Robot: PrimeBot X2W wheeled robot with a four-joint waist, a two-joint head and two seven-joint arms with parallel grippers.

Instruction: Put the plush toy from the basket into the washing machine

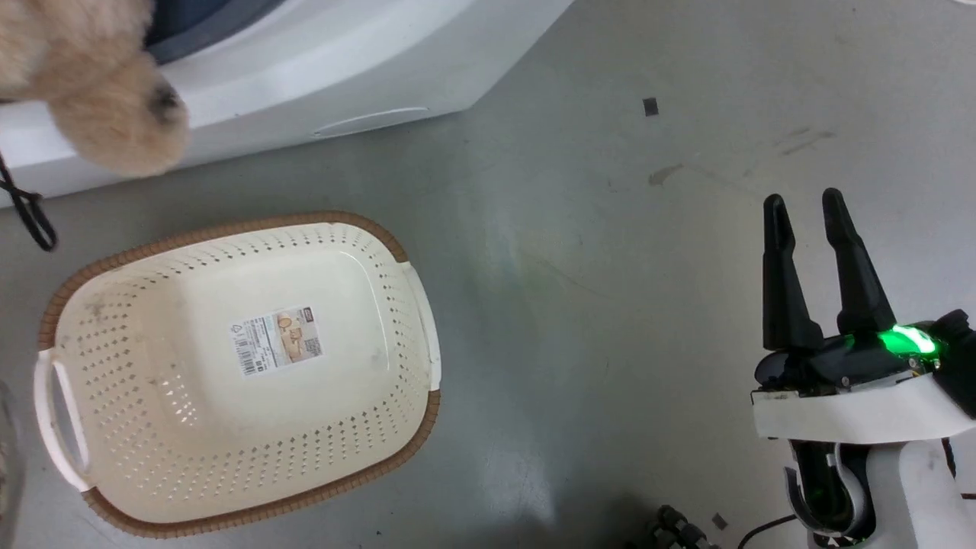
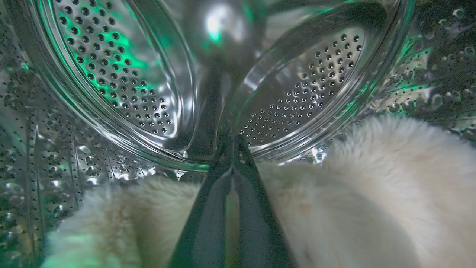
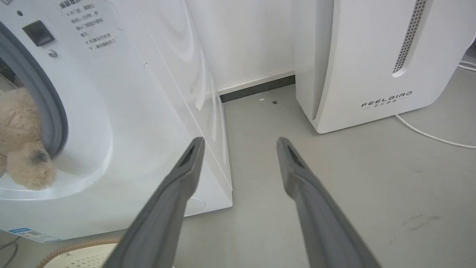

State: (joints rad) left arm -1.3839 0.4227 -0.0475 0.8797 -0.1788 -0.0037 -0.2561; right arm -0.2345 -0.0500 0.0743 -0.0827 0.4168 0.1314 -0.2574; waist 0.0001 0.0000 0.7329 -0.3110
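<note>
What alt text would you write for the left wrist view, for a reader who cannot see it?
The left gripper, its two dark fingers closed with cream fur between them, reaches into the washing machine's shiny perforated steel drum. The fluffy plush toy spreads across the bottom on both sides of the fingers; green light glints on the steel.

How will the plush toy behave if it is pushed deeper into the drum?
Probably soft and floppy: the plush toy bulges around the left pincer. Its limb hangs outside the washing machine port, so it might snag on the seal.
</note>
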